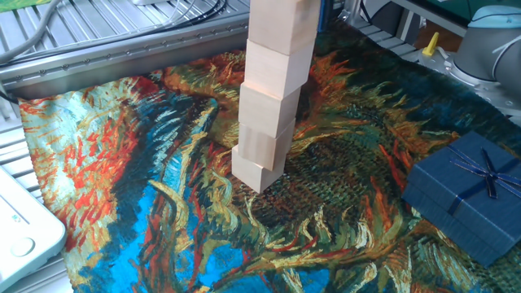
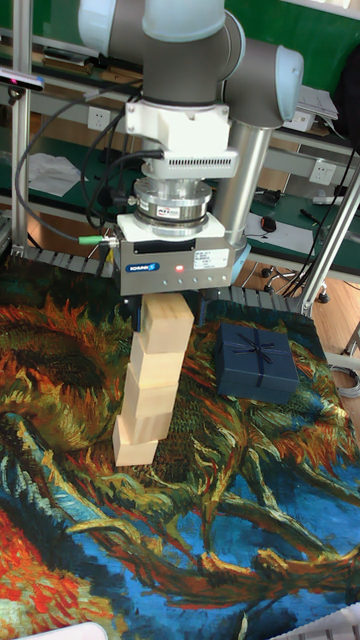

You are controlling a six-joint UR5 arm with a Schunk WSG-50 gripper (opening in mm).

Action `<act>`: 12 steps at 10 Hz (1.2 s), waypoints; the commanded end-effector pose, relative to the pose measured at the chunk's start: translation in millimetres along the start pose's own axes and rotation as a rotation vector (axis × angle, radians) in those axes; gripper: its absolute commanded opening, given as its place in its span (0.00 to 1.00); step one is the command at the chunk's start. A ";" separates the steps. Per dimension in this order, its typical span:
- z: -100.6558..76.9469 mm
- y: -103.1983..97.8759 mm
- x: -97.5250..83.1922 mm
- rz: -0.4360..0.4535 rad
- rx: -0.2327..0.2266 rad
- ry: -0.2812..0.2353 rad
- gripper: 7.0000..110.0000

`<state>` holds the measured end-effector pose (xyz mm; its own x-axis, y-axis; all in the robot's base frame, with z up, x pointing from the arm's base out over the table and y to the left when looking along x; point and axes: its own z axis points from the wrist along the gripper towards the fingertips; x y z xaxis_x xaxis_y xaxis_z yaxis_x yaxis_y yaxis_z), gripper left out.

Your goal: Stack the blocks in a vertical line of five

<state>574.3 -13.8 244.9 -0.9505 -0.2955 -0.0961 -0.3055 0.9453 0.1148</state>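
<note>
Five pale wooden blocks stand in one leaning column on the painted cloth, from the bottom block [image 1: 256,171] up to the top block [image 1: 281,23], which runs out of the picture. In the tall fixed view the same column rises from the bottom block [image 2: 136,450] to the top block [image 2: 167,318]. My gripper [image 2: 168,312] hangs straight over it, open, with its dark fingers [image 2: 137,315] on either side of the top block and slightly off its faces. In the fixed view only a sliver of the blue finger [image 1: 320,10] shows right of the block.
A dark blue ribboned gift box [image 1: 468,195] lies on the cloth right of the stack, also seen as the box [image 2: 258,362]. A white device [image 1: 20,232] sits at the lower left. A metal rail [image 1: 98,57] with cables borders the back.
</note>
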 end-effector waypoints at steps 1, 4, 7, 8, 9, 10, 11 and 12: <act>-2.2 -5.8 -3.8 -0.038 0.011 -0.010 0.79; -20.4 -9.9 -10.2 -0.034 0.003 -0.005 0.79; -55.6 -16.6 -38.2 0.037 -0.002 0.004 0.79; -67.9 -18.8 -47.3 0.047 -0.015 0.010 0.79; -80.1 -24.2 -57.2 0.050 -0.027 0.013 0.79; -88.0 -32.9 -67.9 0.078 -0.030 0.007 0.79; -88.1 -65.5 -81.6 0.088 0.034 -0.007 0.79; -81.4 -102.3 -89.2 0.095 0.132 -0.007 0.79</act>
<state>650.2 -56.5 319.1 -0.9688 -0.2334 -0.0837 -0.2400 0.9674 0.0808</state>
